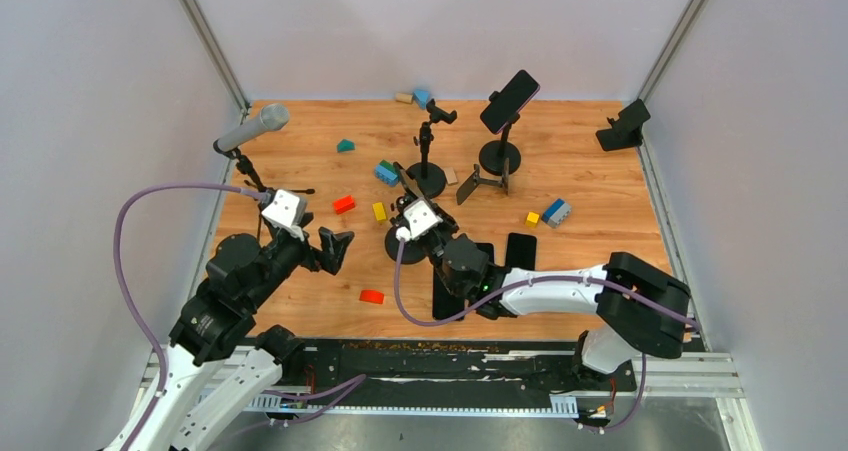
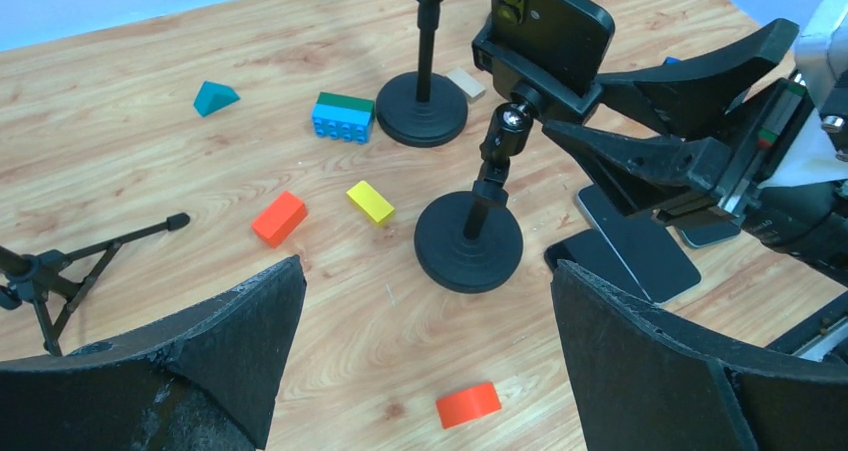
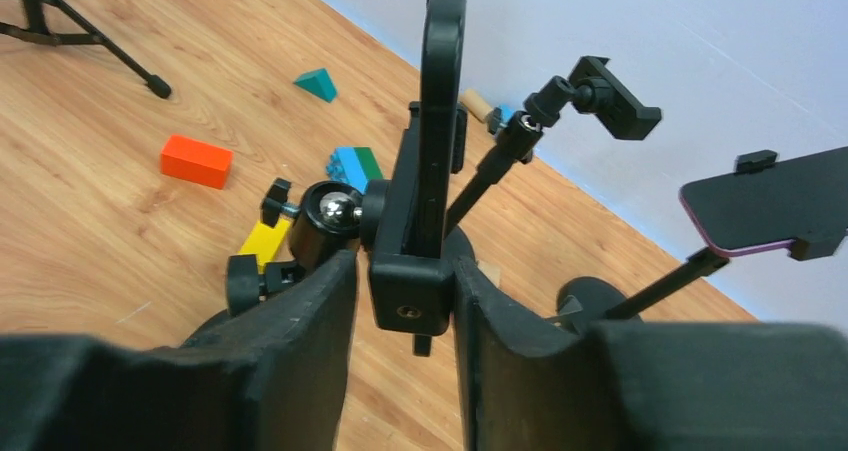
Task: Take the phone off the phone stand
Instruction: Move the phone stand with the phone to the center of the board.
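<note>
My R gripper, narrow, is opening around clamp of phone stand; phone rises edge-on straight above (L gripper wide, farther off).

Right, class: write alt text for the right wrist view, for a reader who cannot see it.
Two black fingers sit close on either side of a stand's clamp holding a black phone edge-on. Behind, on a wooden table, are coloured blocks, an empty stand and a second phone on its stand.

Smooth, pale wood-grain tabletop; on it, matt plastic phone stand with shiny metal ball joint.
</note>
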`<move>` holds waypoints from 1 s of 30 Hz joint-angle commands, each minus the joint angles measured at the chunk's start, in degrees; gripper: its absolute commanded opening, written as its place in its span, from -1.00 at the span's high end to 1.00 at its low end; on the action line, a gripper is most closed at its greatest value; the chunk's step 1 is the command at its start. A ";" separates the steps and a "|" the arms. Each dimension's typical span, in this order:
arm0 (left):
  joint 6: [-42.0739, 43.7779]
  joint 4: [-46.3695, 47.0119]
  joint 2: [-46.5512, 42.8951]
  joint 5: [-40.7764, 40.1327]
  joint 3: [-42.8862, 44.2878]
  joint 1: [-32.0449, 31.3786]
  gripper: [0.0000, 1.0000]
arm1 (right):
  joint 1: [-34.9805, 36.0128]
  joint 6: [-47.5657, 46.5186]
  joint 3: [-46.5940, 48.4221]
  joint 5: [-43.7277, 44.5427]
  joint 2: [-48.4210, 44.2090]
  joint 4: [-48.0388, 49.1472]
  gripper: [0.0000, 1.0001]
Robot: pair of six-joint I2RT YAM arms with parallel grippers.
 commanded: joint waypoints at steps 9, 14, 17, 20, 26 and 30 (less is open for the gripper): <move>2.93 6.17 2.71 0.23 -1.45 0.35 -1.00 | 1.80 4.76 -2.30 -8.32 -11.04 -9.90 -0.62; 5.30 10.55 6.34 6.09 -2.23 0.35 -1.00 | 2.39 7.12 -4.65 -12.67 -20.69 -18.42 -0.79; 7.97 13.15 8.40 12.12 -2.96 0.35 -1.00 | 2.39 9.60 -8.14 -20.83 -27.96 -25.17 -0.79; 10.64 16.85 10.91 15.50 -3.42 0.35 -1.00 | 2.39 11.75 -10.03 -26.89 -34.78 -32.51 -0.90; 8.71 29.47 13.80 17.19 -7.51 0.35 -0.99 | 2.40 17.50 -14.48 -27.56 -47.17 -37.99 -0.99; 9.56 38.39 17.47 20.31 -11.45 0.35 -0.99 | 2.41 22.34 -15.59 -24.11 -53.95 -41.17 -1.00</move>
